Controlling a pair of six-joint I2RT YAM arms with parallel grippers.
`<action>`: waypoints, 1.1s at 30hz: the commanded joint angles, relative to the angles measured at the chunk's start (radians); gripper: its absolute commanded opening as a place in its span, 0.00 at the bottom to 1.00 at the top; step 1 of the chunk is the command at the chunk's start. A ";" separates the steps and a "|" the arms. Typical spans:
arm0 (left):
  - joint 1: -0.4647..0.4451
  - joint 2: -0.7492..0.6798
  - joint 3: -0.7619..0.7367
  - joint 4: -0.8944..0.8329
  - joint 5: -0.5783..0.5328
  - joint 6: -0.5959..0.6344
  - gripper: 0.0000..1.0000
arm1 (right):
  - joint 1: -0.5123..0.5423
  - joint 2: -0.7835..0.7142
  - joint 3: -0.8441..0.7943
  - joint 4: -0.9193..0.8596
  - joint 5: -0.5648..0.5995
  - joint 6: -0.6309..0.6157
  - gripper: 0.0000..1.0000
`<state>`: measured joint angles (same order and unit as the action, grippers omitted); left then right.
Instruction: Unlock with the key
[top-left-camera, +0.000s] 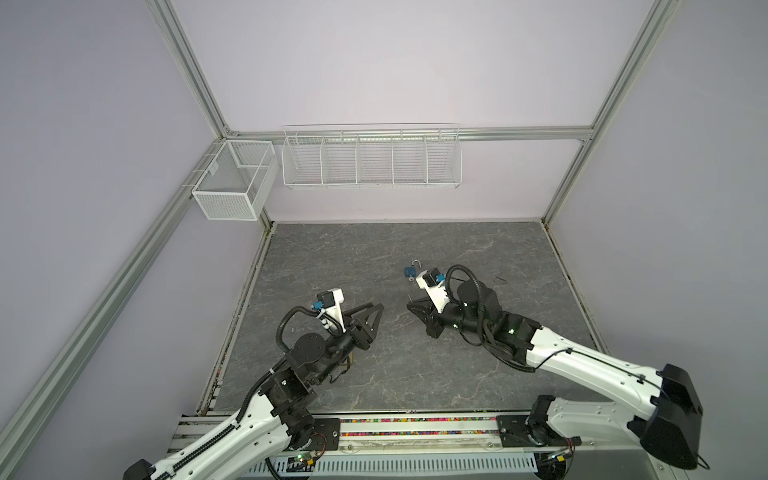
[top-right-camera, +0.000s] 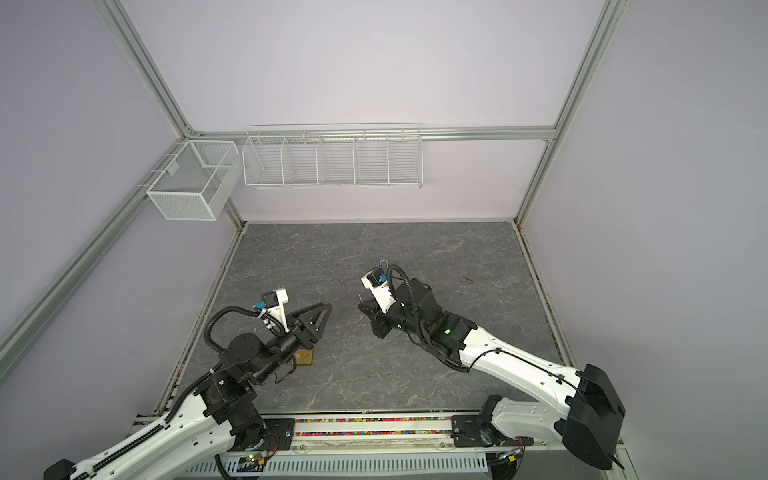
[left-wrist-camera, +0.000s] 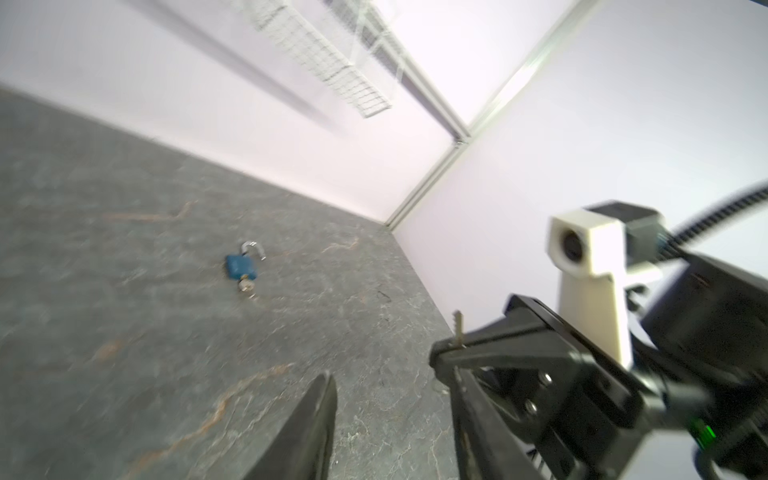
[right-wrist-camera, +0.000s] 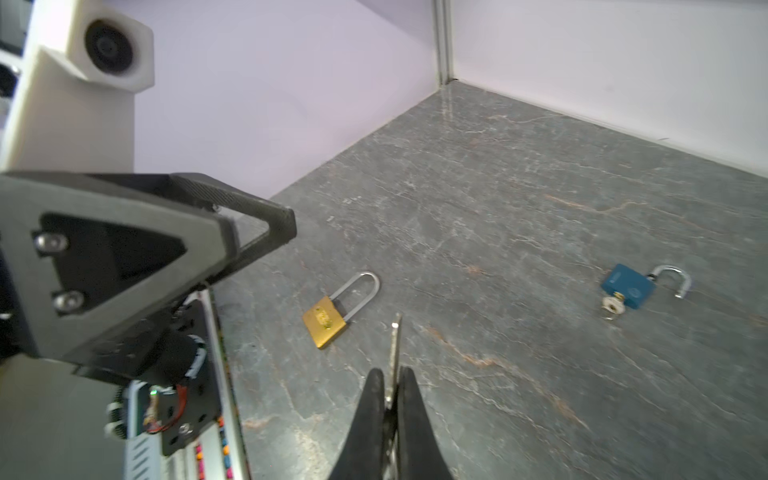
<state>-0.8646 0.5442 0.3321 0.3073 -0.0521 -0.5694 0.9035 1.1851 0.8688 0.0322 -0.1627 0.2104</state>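
In both top views the left gripper (top-left-camera: 377, 309) and right gripper (top-left-camera: 412, 308) face each other. Left wrist view: left fingers (left-wrist-camera: 309, 432) spread, empty. Right wrist view: right fingers (right-wrist-camera: 370, 407) pinch the key (right-wrist-camera: 397, 340), its blade standing up crosswise to them, high above the table.

On the grey tabletop (right-wrist-camera: 540, 187), the blue padlock (right-wrist-camera: 627, 286) lies shackle open, key (right-wrist-camera: 611, 308) inserted. The gold padlock (right-wrist-camera: 325, 322) lies well apart from it, shackle closed.
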 joint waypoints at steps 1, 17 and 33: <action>0.003 -0.019 -0.005 0.213 0.194 0.276 0.48 | -0.012 -0.022 -0.016 0.057 -0.183 0.036 0.07; 0.177 0.114 -0.006 0.404 0.543 0.297 0.30 | -0.017 -0.097 -0.014 0.023 -0.312 -0.011 0.07; 0.266 0.436 0.085 0.777 0.892 -0.005 0.34 | -0.017 -0.090 0.004 0.005 -0.323 -0.025 0.07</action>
<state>-0.6044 0.9703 0.3847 0.9844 0.7815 -0.5213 0.8917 1.0977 0.8688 0.0532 -0.4694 0.2115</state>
